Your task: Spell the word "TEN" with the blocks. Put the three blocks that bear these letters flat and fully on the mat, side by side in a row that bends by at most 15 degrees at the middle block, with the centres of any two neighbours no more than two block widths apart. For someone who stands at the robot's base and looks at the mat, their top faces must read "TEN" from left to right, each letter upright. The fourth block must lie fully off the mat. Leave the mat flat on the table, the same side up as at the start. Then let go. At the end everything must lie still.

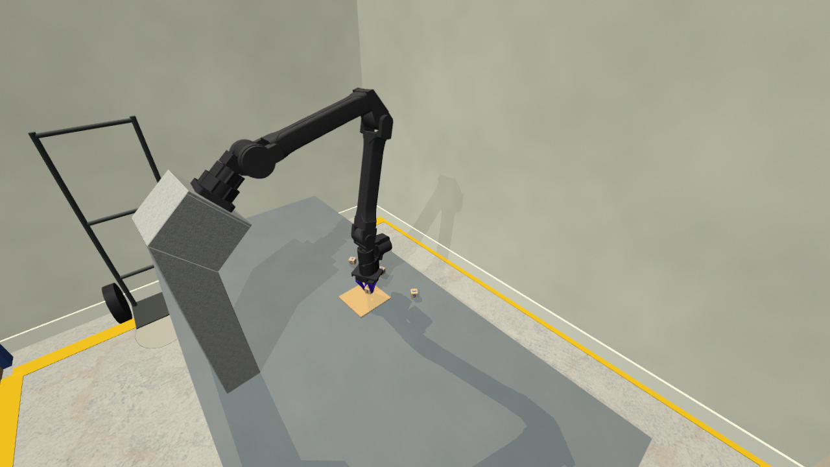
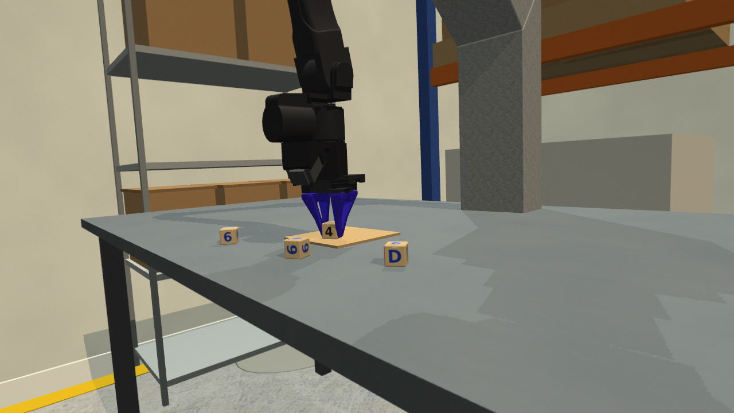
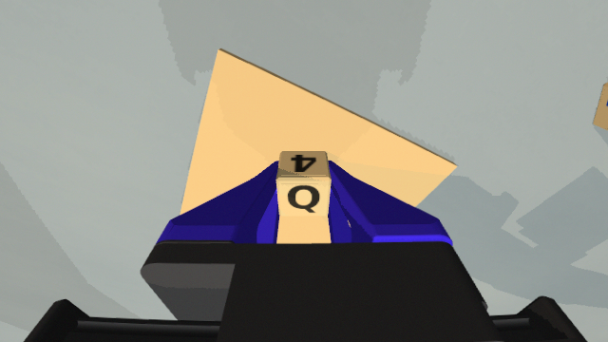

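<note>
My gripper (image 3: 303,170) with blue fingers is shut on a wooden block (image 3: 303,182) that shows a black Q on top and a 4 on its side. The block (image 2: 328,230) stands on the tan mat (image 2: 354,236) near one corner. Three more wooden blocks lie off the mat on the grey table: one with a blue D (image 2: 395,253), one with 6 on two faces (image 2: 296,248) close to the mat's edge, and one with a 6 (image 2: 228,235) further out. In the top view the gripper (image 1: 365,285) stands over the mat (image 1: 364,299).
A grey pillar (image 2: 498,102) carrying the arm's base stands on the table behind the mat. The table's front edge (image 2: 256,313) runs near the blocks. A metal shelf rack (image 2: 153,128) stands beyond the table. One block's edge shows at the right of the wrist view (image 3: 601,111).
</note>
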### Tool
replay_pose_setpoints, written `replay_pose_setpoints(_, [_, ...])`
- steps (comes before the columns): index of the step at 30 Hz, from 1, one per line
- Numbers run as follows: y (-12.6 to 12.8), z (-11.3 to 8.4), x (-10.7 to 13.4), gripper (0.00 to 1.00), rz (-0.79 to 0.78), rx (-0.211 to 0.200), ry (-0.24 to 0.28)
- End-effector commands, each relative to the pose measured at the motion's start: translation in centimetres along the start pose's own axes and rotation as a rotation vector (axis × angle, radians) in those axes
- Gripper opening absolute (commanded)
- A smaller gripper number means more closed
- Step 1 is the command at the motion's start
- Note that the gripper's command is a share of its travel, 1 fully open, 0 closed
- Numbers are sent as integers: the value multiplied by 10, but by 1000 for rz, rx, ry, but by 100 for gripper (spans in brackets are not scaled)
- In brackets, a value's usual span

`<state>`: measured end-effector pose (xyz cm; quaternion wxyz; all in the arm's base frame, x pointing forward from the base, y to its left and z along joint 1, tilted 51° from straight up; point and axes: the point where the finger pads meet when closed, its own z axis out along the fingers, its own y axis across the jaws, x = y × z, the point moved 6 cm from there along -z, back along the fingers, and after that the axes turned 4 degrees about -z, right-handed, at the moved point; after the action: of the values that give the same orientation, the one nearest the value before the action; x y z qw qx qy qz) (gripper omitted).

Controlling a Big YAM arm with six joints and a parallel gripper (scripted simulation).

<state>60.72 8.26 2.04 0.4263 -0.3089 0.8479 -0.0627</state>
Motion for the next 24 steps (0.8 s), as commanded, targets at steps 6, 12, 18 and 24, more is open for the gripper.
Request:
replay_pose_setpoints(6, [3, -20, -9, 22, -1, 1, -17])
replay_pose_setpoints(12, [-2, -46, -3, 22, 1, 2, -5])
replay_pose_setpoints(18, [-5, -90, -1, 22, -3, 8, -4])
replay_pose_setpoints(24, [-2, -105, 5, 22, -2, 2, 8])
